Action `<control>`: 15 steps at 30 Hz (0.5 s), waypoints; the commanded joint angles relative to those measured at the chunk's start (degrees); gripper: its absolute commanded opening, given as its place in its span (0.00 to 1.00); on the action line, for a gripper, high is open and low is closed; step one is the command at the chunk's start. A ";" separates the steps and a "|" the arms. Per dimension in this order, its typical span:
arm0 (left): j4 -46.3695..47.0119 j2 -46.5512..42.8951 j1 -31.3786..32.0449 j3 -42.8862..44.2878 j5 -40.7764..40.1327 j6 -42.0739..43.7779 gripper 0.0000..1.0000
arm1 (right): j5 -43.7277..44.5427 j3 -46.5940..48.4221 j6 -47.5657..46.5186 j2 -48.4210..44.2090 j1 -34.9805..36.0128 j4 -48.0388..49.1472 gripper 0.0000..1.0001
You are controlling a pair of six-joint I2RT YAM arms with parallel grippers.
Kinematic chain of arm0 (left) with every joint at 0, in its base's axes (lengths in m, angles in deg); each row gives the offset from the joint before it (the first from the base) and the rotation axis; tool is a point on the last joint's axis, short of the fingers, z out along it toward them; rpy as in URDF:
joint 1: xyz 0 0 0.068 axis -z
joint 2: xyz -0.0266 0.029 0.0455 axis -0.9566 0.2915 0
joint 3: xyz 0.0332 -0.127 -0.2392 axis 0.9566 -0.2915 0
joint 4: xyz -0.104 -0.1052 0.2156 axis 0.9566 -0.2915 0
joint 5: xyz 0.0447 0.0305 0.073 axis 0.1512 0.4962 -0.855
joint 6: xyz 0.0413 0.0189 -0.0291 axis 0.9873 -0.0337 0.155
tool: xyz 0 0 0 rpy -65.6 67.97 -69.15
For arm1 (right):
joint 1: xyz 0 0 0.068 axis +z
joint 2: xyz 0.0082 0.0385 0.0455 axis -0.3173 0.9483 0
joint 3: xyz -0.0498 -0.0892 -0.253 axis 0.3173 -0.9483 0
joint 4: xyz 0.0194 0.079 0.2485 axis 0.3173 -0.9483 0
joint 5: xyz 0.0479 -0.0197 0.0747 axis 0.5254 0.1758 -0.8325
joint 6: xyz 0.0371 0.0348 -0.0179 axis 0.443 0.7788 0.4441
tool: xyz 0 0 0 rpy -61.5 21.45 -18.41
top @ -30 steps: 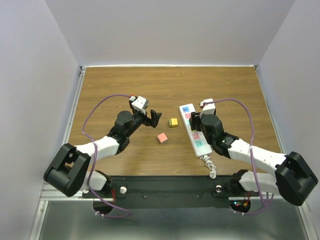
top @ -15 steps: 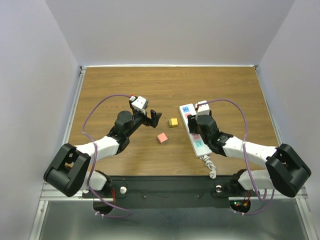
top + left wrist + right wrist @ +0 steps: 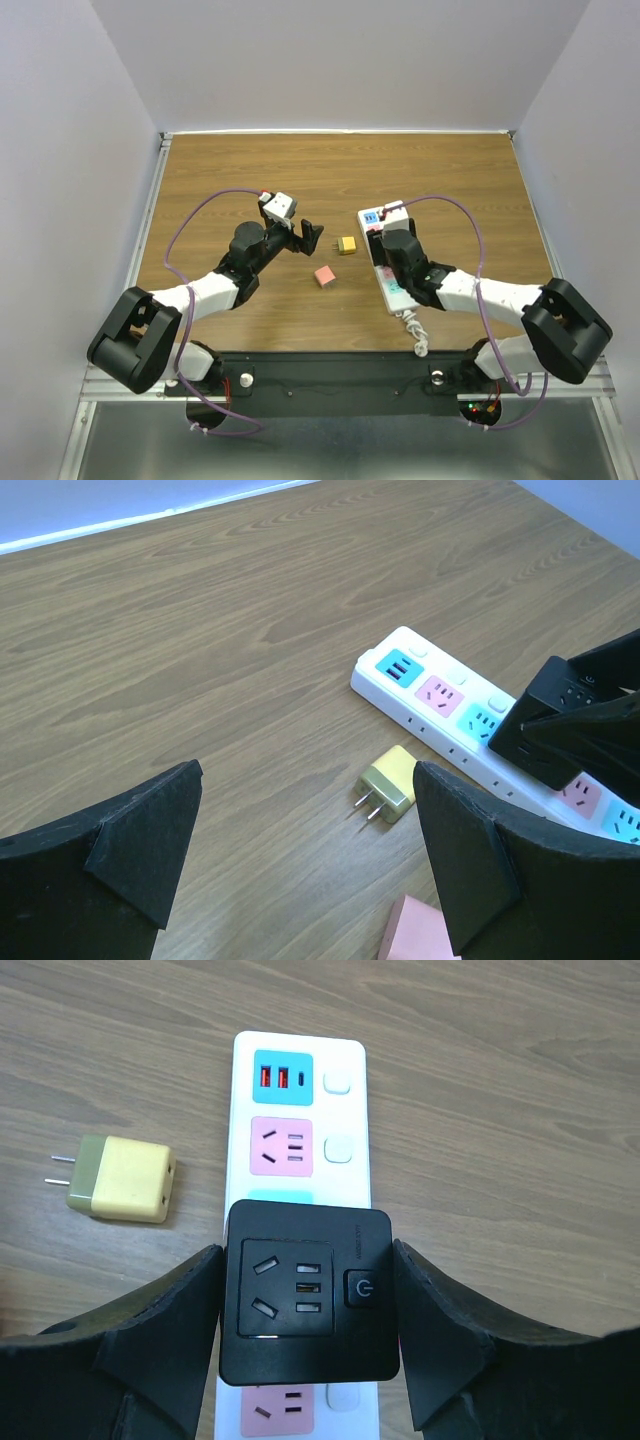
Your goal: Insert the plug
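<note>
Right gripper [image 3: 308, 1305] pinches the black adapter [image 3: 300, 1260] by its flat sides, over the power strip's [image 3: 345, 1110] teal socket. It looks rigid, light, likely slippery. A yellow plug [image 3: 120, 1178] lies at the strip's nine o'clock. Left gripper [image 3: 308, 800] hangs spread, empty.

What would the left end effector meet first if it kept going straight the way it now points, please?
Most likely the yellow plug, which lies just ahead; the power strip lies beyond. Depth is unclear, so it might pass over it.
</note>
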 commanded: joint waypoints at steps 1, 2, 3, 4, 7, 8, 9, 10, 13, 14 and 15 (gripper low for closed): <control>3.05 -1.22 -0.44 -0.24 0.41 0.57 0.98 | 1.91 0.98 1.61 1.91 1.58 -0.30 0.00; 3.05 -1.30 -0.44 -0.33 0.32 0.65 0.98 | 2.26 0.37 2.23 2.17 1.58 -0.22 0.00; 3.05 -1.31 -0.44 -0.33 0.41 0.57 0.98 | 2.44 0.19 3.36 2.26 1.67 -0.22 0.01; 2.96 -1.39 -0.44 -0.33 0.41 0.65 0.98 | 2.53 -0.07 3.90 2.35 1.58 -0.22 0.00; 3.14 -1.57 -0.44 -0.42 0.23 0.57 0.98 | 3.40 -1.21 5.57 2.61 2.28 0.13 0.00; 3.05 -1.66 -0.44 -0.42 0.15 0.57 0.98 | 3.23 -1.30 5.92 2.87 2.81 0.31 0.00; 3.05 -1.74 -0.44 -0.50 0.06 0.48 0.98 | 3.58 -1.39 6.10 3.22 3.94 1.61 0.01; 3.05 -1.92 -0.44 -0.59 -0.20 0.39 0.98 | 4.02 -1.30 6.97 4.27 4.30 2.15 0.00; 3.05 -2.27 -0.53 -0.77 -0.21 0.30 0.98 | 7.01 -0.43 8.55 7.52 5.62 3.47 0.01; 3.05 -2.36 -0.53 -0.86 -0.29 0.30 0.98 | 6.49 -0.16 8.82 8.32 6.15 4.69 0.01; 3.14 -2.36 -0.53 -0.86 -0.30 0.30 0.98 | 6.49 0.19 8.91 9.11 6.67 5.23 0.00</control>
